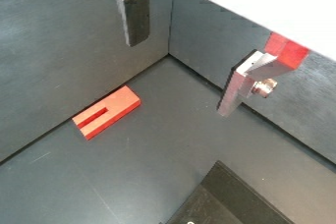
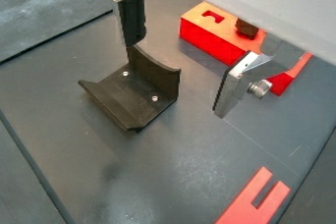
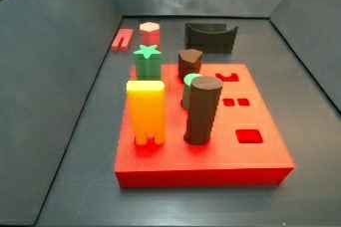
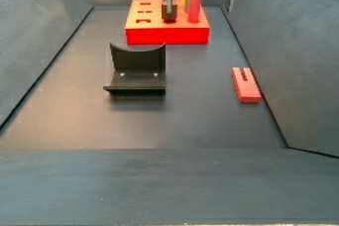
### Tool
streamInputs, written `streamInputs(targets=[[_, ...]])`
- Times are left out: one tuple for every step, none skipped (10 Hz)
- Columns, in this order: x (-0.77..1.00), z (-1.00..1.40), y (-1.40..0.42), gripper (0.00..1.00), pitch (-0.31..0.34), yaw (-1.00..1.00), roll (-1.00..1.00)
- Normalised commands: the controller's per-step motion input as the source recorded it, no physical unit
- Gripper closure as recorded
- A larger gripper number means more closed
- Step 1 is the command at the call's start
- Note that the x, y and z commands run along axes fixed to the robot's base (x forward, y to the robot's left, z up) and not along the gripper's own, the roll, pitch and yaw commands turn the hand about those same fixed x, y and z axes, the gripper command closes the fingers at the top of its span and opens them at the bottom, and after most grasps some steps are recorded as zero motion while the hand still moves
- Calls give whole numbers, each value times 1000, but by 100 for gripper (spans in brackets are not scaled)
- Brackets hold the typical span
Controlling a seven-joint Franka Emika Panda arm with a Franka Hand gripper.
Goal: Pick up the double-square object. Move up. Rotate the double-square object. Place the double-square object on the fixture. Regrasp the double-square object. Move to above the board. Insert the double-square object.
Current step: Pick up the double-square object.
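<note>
Closest to you in a side view is bare dark floor (image 4: 146, 170); past it the fixture (image 4: 135, 70) sits at about ten o'clock from the frame's middle, and the double-square object (image 4: 245, 82) lies flat on the floor at about two o'clock, well apart from the fixture and close to the side wall. Farther back stands the board (image 4: 166, 34) with its upright pegs.

From the opposite side, you see the board (image 3: 253, 156) nearest, carrying a yellow-orange peg (image 3: 144, 112) and a dark brown cylinder peg (image 3: 202, 111) up front, then a green star-topped peg (image 3: 147, 62) and a red hexagonal-topped peg (image 3: 150, 32) behind. Beyond these, the fixture (image 3: 210, 38) sits at one o'clock and the double-square object (image 3: 123, 40) at eleven.

Your gripper (image 1: 197, 56) hangs above the floor with its fingers (image 1: 136, 17) spread wide and nothing between them. In both wrist views the bar (image 1: 106, 112) lies below, untouched; the fixture (image 2: 133, 92) sits beneath the gripper (image 2: 187, 56).
</note>
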Motion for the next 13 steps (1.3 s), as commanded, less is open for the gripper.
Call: streamInputs(targets=[[-171, 0, 97, 0, -24, -6, -30], [-620, -686, 220, 0, -217, 0, -17], [-840, -931, 294, 0, -184, 11, -19], [-677, -969, 163, 0, -160, 63, 0], [-491, -1000, 0, 0, -97, 20, 0], [-357, -1000, -191, 0, -59, 0, 23], [-303, -1000, -174, 0, -76, 0, 33], [-186, -1000, -83, 0, -61, 9, 44], [-189, -1000, -37, 0, -50, 34, 49], [-226, -1000, 0, 0, -40, 46, 76], [-249, -1000, 0, 0, -36, 40, 96], [-263, -1000, 0, 0, -41, 34, 113], [-271, -1000, 0, 0, -44, 34, 121]])
